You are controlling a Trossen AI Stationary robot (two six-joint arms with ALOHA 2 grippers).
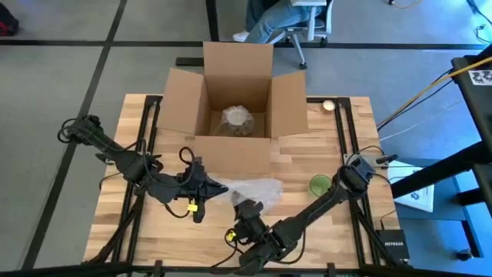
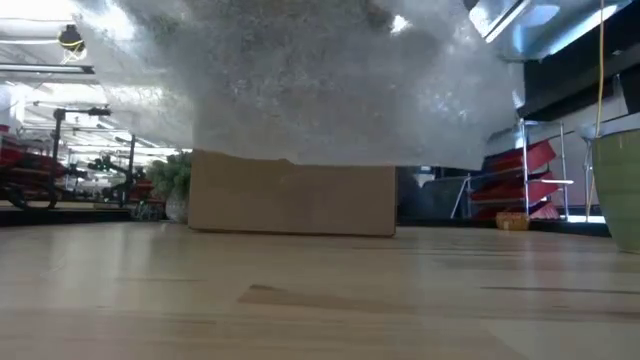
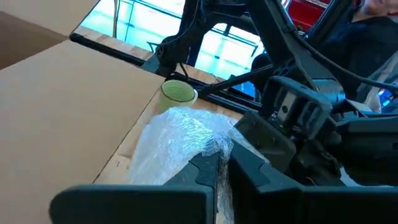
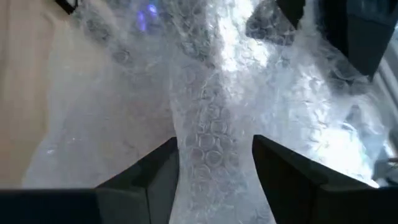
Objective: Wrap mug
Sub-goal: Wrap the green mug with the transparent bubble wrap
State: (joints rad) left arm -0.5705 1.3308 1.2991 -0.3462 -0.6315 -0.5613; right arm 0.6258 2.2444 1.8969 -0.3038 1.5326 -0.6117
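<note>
In the high view the left gripper [image 1: 217,187] sits just left of table centre, its arm reaching in from nine o'clock. Its wrist view shows the fingers [image 3: 205,167] pressed nearly together on an edge of the bubble-wrap sheet [image 1: 252,189], pinching it. At twelve o'clock from the sheet stands the open cardboard box [image 1: 238,100], with another crumpled bundle of wrap [image 1: 237,118] lying inside. At six o'clock from the sheet, the right gripper [image 1: 247,213] comes in from the arm based at three o'clock; its wrist view shows the fingers [image 4: 155,171] set fairly wide with a bunched ridge of wrap running between them, not clearly squeezed. The mug [image 1: 320,184] stands upright on the table [image 1: 307,150] at three o'clock from the sheet, unwrapped, close beside the right arm.
</note>
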